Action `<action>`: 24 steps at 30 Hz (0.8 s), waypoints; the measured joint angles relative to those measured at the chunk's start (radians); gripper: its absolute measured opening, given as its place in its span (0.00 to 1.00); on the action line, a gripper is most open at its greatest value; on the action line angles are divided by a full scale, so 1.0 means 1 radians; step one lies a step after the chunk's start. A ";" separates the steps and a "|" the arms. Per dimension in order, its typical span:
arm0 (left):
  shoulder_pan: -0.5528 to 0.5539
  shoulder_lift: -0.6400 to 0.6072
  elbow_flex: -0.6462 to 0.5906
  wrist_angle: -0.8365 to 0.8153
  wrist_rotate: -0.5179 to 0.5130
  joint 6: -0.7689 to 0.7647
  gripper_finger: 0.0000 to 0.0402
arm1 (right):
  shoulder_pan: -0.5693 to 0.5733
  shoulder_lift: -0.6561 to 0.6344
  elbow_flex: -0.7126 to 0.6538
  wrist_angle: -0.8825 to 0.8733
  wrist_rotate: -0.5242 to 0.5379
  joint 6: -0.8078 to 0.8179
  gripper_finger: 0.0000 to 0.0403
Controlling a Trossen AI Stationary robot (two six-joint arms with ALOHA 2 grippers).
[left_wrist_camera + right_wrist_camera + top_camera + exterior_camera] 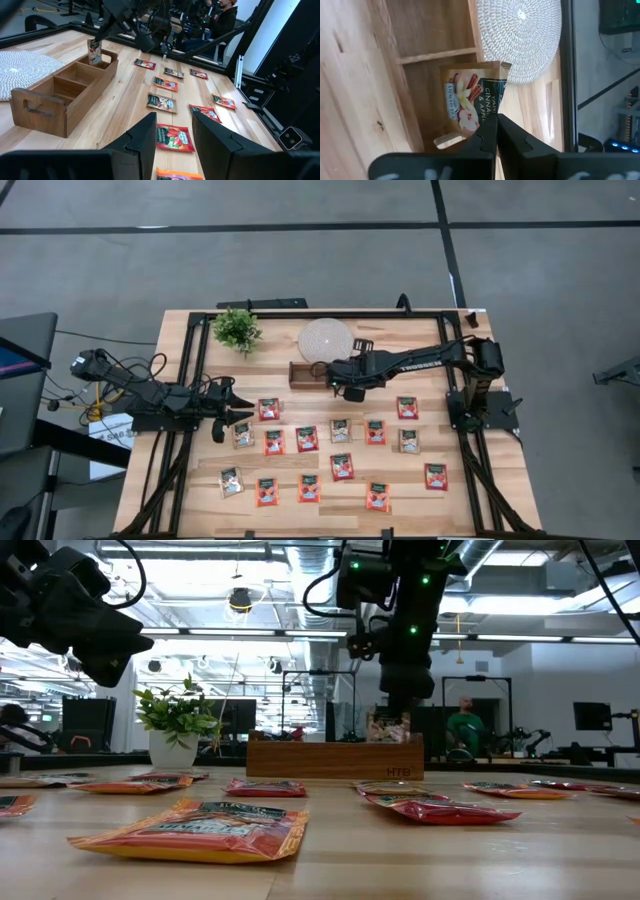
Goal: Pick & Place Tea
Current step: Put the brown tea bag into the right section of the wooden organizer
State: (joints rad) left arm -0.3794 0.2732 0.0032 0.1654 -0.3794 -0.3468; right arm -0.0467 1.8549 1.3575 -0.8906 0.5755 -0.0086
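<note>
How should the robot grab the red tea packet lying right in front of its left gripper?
Probably from straight above: the red tea packet lies flat on the table, so nothing sticks up to grab. Pinch across its narrower width, near the middle.

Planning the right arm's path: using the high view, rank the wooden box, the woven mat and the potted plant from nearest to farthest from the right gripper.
The right gripper holds a tea packet over the box's end.
1. Wooden box: directly below, mostly toward the left arm's side.
2. Woven mat: round, just behind the box, near the table's back edge.
3. Potted plant: farthest, at the back on the left arm's side.
</note>
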 joint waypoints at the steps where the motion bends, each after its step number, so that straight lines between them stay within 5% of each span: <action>1: 0.000 0.000 0.000 0.000 0.000 0.000 0.29 | 0.000 0.000 0.000 0.001 0.000 0.000 0.00; 24: 0.000 0.000 0.000 0.000 0.000 0.000 0.29 | -0.048 0.000 0.000 0.019 -0.080 -0.053 0.00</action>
State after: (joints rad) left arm -0.3790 0.2733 0.0032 0.1654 -0.3794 -0.3470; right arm -0.0944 1.8549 1.3575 -0.8718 0.4957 -0.0620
